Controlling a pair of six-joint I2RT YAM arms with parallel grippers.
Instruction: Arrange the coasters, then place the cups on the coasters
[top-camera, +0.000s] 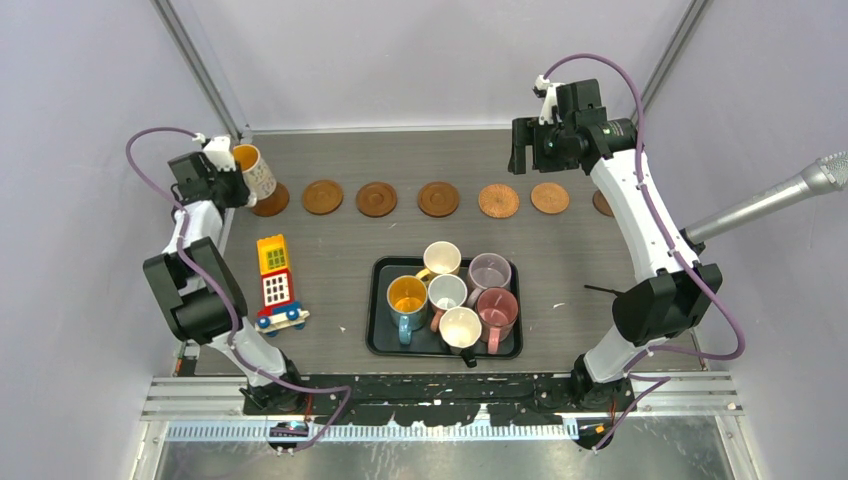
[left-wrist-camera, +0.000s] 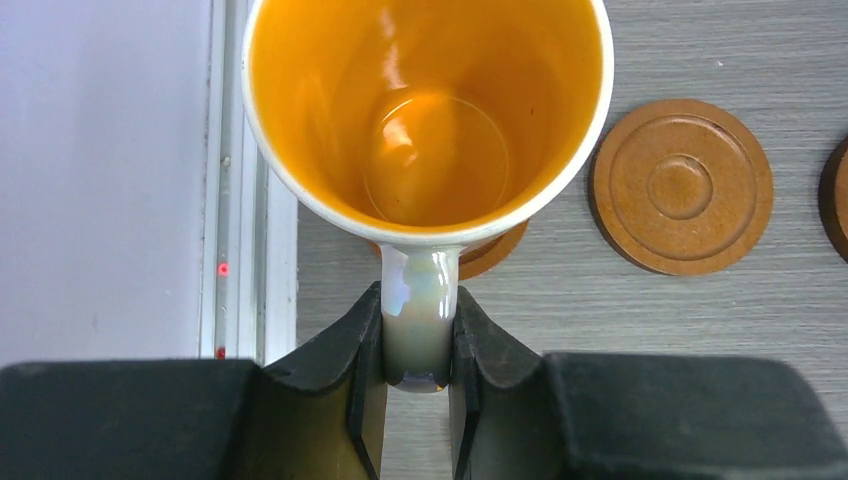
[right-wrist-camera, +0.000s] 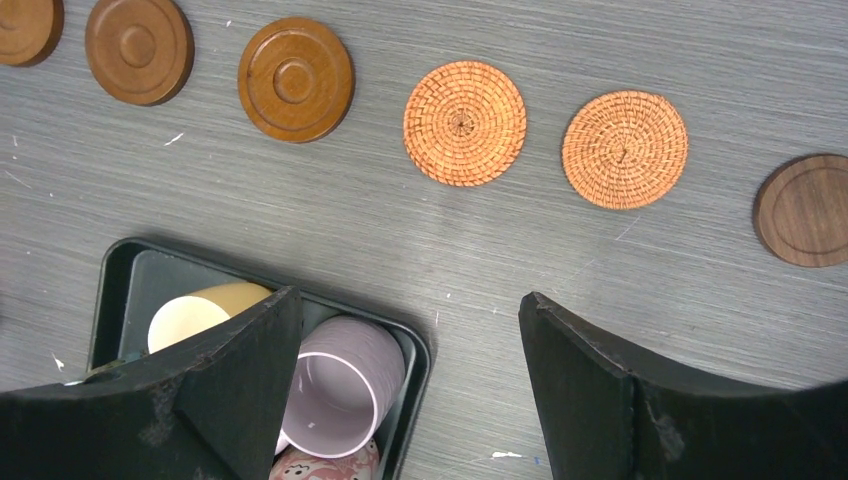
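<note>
White ceramic mug with an orange inside (left-wrist-camera: 430, 110) is at ten o'clock on the grey table (top-camera: 340, 240), over the leftmost brown round coaster (left-wrist-camera: 495, 250); whether they touch cannot be told; the left gripper (left-wrist-camera: 418, 345) pinches the mug's handle; the right gripper (right-wrist-camera: 408, 320), at two o'clock, has its fingers spread wide, holding nothing; six more mugs (top-camera: 447, 292) stand in the black rectangular tray (top-camera: 378, 335) at six o'clock.

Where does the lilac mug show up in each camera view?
Top external: lilac mug in the far right corner of the black tray.
Left wrist: not in it.
Right wrist: lilac mug at bottom centre, in the tray.
Shared landmark: the black tray, top and right wrist.
</note>
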